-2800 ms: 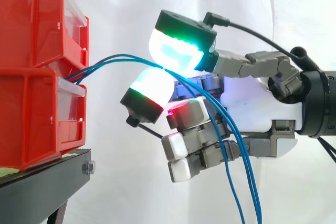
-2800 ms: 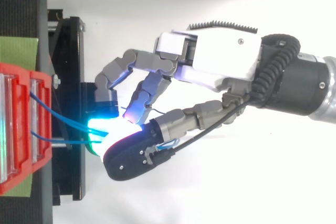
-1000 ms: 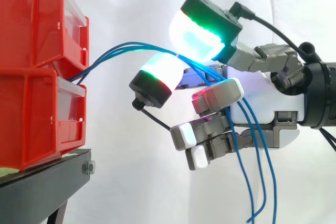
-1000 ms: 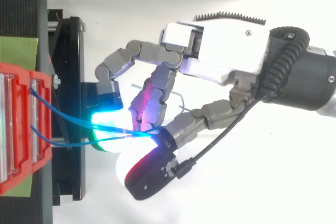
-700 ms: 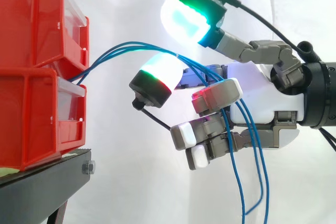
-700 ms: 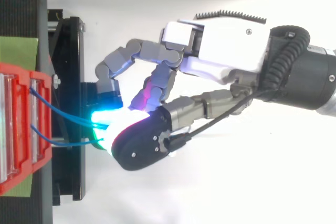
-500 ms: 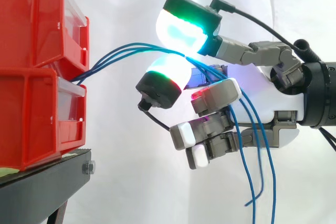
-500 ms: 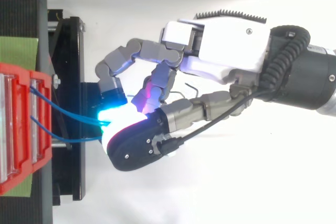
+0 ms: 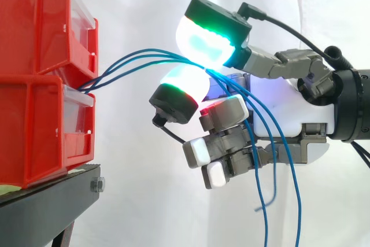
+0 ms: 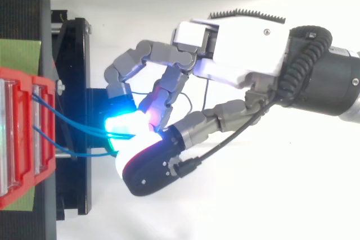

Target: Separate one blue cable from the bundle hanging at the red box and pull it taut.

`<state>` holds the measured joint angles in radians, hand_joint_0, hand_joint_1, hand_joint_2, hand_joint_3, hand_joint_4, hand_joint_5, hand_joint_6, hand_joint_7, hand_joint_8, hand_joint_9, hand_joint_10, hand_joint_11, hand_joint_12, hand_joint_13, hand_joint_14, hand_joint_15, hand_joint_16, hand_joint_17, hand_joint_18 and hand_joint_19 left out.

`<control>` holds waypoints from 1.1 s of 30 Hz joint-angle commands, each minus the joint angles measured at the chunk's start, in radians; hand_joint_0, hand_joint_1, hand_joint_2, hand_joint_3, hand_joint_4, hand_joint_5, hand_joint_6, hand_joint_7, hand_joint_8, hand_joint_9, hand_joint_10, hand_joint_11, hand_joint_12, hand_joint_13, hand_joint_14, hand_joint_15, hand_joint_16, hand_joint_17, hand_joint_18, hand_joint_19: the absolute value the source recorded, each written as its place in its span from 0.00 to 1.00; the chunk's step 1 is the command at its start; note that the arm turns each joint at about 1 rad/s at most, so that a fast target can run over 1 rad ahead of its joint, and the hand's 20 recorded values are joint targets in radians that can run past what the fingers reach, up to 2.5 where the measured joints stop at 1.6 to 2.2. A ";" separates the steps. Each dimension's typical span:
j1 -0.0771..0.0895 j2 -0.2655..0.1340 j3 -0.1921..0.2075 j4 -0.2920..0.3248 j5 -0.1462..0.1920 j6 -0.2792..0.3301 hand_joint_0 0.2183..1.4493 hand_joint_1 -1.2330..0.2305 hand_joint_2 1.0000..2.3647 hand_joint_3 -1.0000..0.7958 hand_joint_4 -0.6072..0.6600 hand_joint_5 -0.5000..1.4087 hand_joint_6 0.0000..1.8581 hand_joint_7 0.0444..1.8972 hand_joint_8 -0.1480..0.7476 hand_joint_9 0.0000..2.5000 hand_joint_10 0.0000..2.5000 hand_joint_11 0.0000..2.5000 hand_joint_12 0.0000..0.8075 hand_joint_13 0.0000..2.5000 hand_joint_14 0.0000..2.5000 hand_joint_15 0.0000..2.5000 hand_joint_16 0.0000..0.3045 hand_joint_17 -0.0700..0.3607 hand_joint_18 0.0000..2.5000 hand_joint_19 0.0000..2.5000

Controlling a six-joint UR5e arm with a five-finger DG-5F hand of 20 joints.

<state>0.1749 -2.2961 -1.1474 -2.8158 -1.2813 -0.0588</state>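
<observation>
Red bins (image 9: 40, 79) at far left of the side view, two stacked on a black stand (image 9: 52, 192), with a white curtain (image 9: 144, 201) behind.

Blue cables (image 9: 133, 59) come out of the gap between the upper and lower bin. They rise in a shallow arch toward frame centre. About three strands, close together, not parted. In the top view the strands (image 10: 73, 125) leave the bin fronts apart and converge at the glowing pads.

Centre: robot hand (image 9: 286, 114) reaches in from the right edge and is clamped on the cables. The upper glowing pad (image 9: 208, 36) and the lower one (image 9: 184, 82) are closed toward each other with the strands running between. Cannot tell how many strands sit in the nip; it looks like more than one. The other fingers are curled below and hold nothing.

Right of the pinch the strands drop slack across the curled fingers and palm, then run out at the bottom of the frame. The span from bins to pinch is bowed, not taut.

Risks, my judgement:
- If several strands are caught, drawing back would tighten the whole bundle and separate nothing.
- The hanging lengths lie against the curled fingers and could snag there.
- Thin cable between rounded pads may slip under load.
- A hard pull could shift the bins on the stand.
</observation>
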 commanded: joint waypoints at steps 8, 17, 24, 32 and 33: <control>-0.008 0.000 0.000 -0.024 -0.001 0.002 0.15 0.19 0.00 0.28 0.52 0.20 0.50 0.56 0.61 0.55 0.01 0.43 0.52 0.41 0.01 0.26 0.19 0.46 0.39 0.26; -0.015 0.003 0.005 -0.027 -0.019 0.002 0.26 0.47 0.00 0.28 0.53 0.20 0.49 0.60 0.57 0.54 0.01 0.43 0.48 0.39 0.01 0.27 0.16 0.42 0.35 0.28; -0.020 0.003 0.012 -0.033 -0.024 0.002 0.35 0.28 0.00 0.30 0.52 0.19 0.50 0.59 0.55 0.51 0.01 0.44 0.47 0.38 0.01 0.27 0.15 0.41 0.34 0.28; -0.020 0.004 0.012 -0.044 -0.033 0.004 0.41 0.17 0.00 0.28 0.41 0.20 0.51 0.64 0.54 0.51 0.01 0.44 0.44 0.38 0.01 0.26 0.14 0.39 0.34 0.25; -0.020 0.006 0.012 -0.044 -0.033 0.004 0.39 0.15 0.00 0.28 0.41 0.20 0.50 0.63 0.53 0.51 0.01 0.43 0.44 0.38 0.01 0.26 0.14 0.39 0.34 0.25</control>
<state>0.1549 -2.2924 -1.1353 -2.8553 -1.3106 -0.0554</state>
